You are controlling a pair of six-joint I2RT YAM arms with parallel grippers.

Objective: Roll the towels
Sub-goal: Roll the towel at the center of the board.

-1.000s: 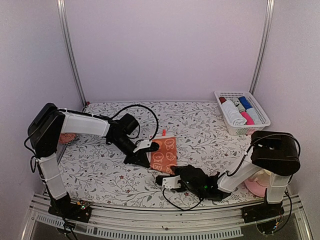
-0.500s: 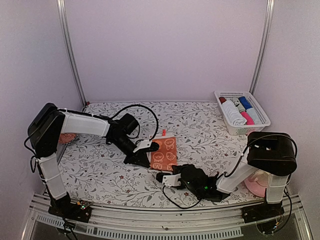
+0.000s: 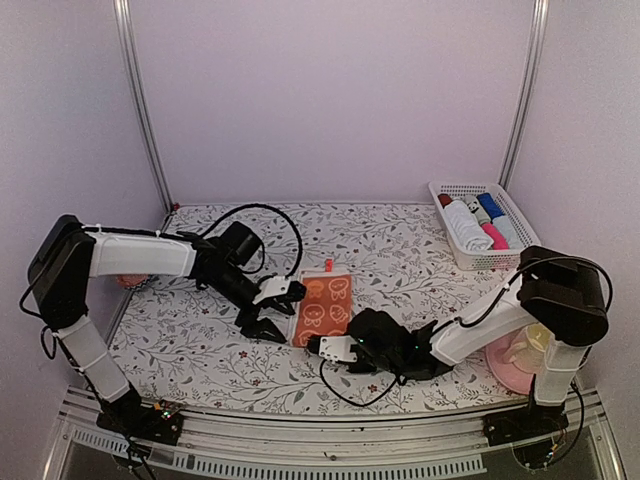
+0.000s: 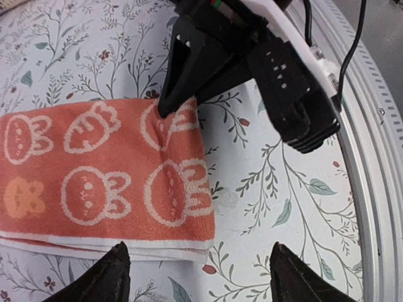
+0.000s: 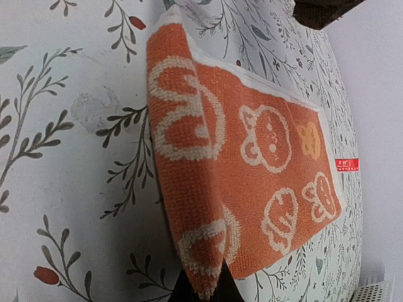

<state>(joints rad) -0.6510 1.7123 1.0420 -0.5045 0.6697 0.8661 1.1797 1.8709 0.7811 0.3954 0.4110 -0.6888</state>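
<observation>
Orange towel (image 3: 322,305): soft, light, limp; probably best gripped at an edge. Right claw (image 3: 314,344) pinches its near edge; left claw (image 3: 272,310) spread.

Orange towel (image 4: 94,182) cut off at left edge (left wrist view); basket (image 3: 500,259) contents indistinct.

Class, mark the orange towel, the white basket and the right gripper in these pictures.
orange towel (image 3: 322,308): top view, middle of its printed face.
white basket (image 3: 498,260): top view, its near wall.
right gripper (image 4: 169,106): left wrist view, tips of its shut jaws on the towel's edge.
</observation>
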